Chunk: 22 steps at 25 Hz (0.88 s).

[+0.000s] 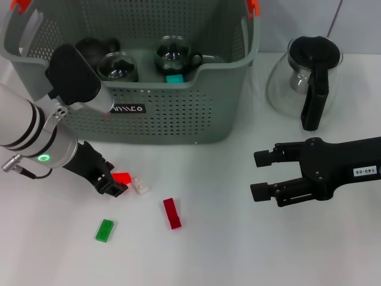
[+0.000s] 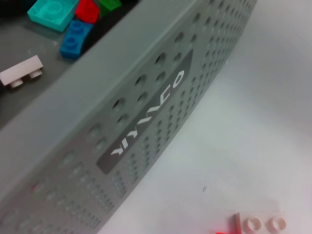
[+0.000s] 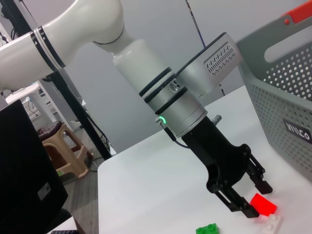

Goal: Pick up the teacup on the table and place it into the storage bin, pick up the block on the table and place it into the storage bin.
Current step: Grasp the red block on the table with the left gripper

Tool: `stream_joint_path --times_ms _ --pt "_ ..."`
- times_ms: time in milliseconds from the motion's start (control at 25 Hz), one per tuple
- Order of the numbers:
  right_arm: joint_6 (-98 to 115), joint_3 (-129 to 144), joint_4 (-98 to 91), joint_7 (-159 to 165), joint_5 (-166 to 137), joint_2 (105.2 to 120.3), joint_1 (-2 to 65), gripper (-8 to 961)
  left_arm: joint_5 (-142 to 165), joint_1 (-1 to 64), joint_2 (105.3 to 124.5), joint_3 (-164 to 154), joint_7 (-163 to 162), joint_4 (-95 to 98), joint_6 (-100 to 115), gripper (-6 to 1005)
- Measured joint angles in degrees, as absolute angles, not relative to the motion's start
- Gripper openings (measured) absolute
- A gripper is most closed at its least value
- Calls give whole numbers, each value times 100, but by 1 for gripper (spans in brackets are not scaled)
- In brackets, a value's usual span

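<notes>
The red block lies on the white worktop between the spread fingers of the left end effector, which is lowered to the surface just before the bin; nothing is gripped. A white block touches the red one on its right. The left arm slants down from the robot's left, its green light lit. The red block is small, bright and wedge-like in the right wrist view. A long red block and a green block lie nearer the robot, apart. Two glass teacups stand inside the bin with more blocks. The right end effector hovers open over the worktop, near a glass pot.
</notes>
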State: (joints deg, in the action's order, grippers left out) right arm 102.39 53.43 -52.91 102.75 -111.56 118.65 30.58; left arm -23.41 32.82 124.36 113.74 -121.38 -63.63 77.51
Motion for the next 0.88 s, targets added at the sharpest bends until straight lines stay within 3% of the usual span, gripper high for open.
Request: stream_joint_path --times_ms 320,880 --pt "10239 5343 -5291 10274 -11147 11865 3051 900 -2344 3288 12436 11364 -12137 -6363 7725 568" --pt "10261 5334 -5291 10274 -11119 11858 3041 900 -2341 3257 12427 11173 -12139 -6369 7740 224"
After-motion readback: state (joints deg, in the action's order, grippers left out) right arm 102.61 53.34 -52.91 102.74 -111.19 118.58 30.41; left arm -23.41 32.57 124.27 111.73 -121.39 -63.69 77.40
